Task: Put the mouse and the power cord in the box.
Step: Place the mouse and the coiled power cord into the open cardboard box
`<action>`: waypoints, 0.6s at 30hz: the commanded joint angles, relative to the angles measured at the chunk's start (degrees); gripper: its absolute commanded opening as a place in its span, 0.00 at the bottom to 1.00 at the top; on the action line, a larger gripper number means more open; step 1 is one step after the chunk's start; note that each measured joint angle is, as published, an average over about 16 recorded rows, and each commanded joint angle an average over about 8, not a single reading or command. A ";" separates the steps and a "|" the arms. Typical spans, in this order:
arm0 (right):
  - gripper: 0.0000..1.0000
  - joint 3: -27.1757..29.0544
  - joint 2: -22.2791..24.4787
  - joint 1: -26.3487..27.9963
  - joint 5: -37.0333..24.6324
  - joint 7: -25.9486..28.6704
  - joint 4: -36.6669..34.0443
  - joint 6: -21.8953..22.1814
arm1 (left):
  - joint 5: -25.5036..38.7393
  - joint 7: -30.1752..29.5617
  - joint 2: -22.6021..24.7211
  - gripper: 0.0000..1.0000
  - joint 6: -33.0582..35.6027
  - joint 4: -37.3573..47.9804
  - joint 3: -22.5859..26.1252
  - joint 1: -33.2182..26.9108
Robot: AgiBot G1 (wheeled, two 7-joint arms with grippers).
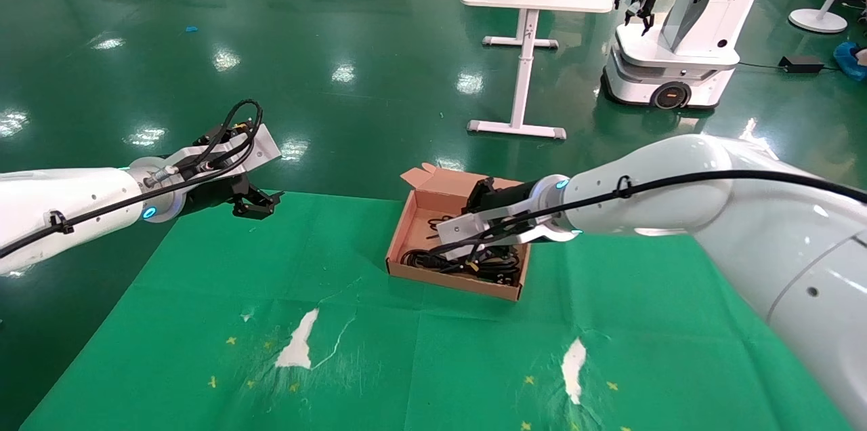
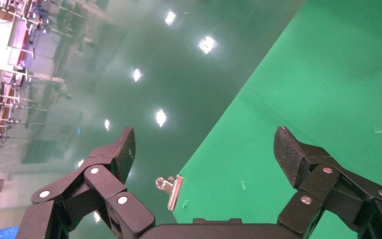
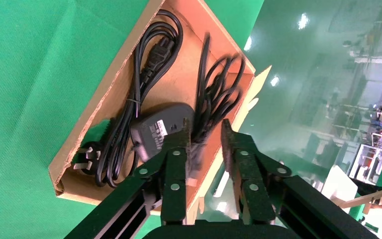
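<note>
The mouse [image 3: 161,130] lay inside the box [image 1: 421,202], centre of the head view, beside the power cord [image 3: 144,74]. You had the right gripper [image 3: 204,137] over it w/ its fingers [image 3: 178,144] nearly closed, pinching the thin mouse cable. Best to lower, let go only once the loops cleared the rim. Left gripper [image 2: 204,149] hung spread wide, holding nothing, at frame left.

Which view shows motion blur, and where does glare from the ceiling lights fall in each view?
Right wrist view: the thin mouse cable between the right gripper fingers is smeared by motion, while the power cord in the box stays sharp. Head view: bright lamp reflections dot the glossy floor. Left wrist view: the same glare spots lie on the floor beyond the open left gripper; the cloth is matte.
</note>
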 commanded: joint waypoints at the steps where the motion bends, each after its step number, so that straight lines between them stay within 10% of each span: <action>1: 1.00 0.12 0.01 0.02 -0.04 -0.05 0.13 -0.16 | 0.02 -0.02 0.01 1.00 0.00 -0.02 0.00 0.01; 18: 1.00 4.38 3.22 -2.87 3.70 2.01 3.81 -3.69 | 0.13 -0.07 0.02 1.00 0.00 -0.07 0.01 0.02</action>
